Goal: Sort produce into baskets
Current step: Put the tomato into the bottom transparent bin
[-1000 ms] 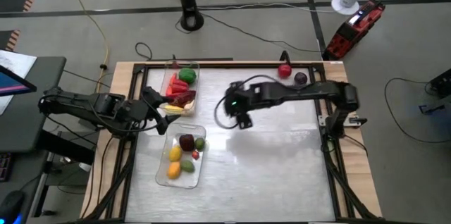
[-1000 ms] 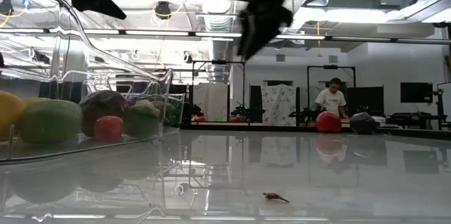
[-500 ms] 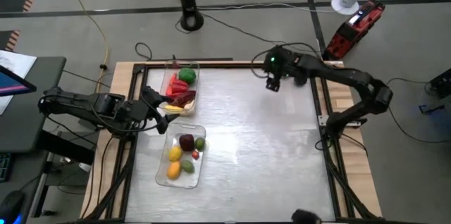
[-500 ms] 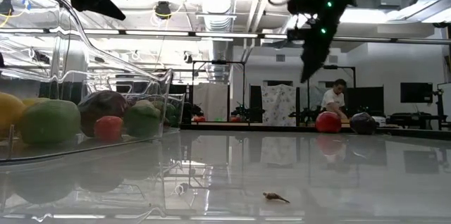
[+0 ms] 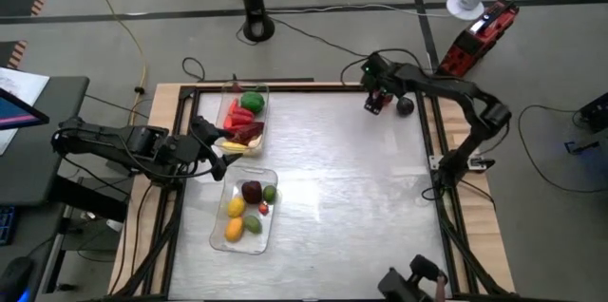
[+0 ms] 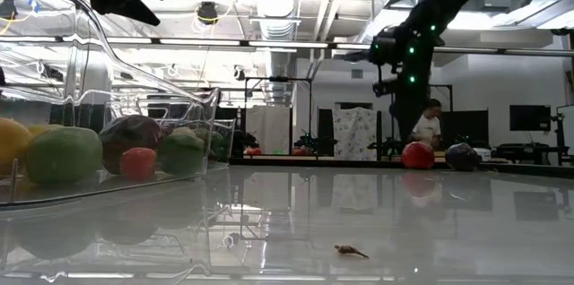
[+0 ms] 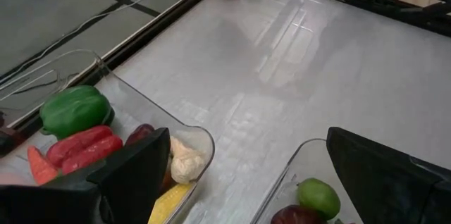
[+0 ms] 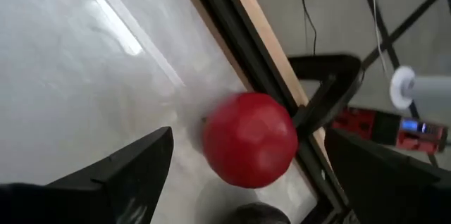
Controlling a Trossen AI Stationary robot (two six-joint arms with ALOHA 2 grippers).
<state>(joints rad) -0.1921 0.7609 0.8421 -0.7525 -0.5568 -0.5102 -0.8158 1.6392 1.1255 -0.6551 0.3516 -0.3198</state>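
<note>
Grey concrete floor (image 5: 532, 235) surrounds the table; a black post base (image 5: 257, 28) stands at twelve o'clock, a white fan base (image 5: 467, 4) at one o'clock.

The right gripper (image 5: 378, 103) covers most of the red fruit (image 5: 384, 105) from above; the dark fruit (image 8: 255, 214) is cut off at the wrist picture's edge; near basket (image 6: 134, 97) runs off-frame.
</note>
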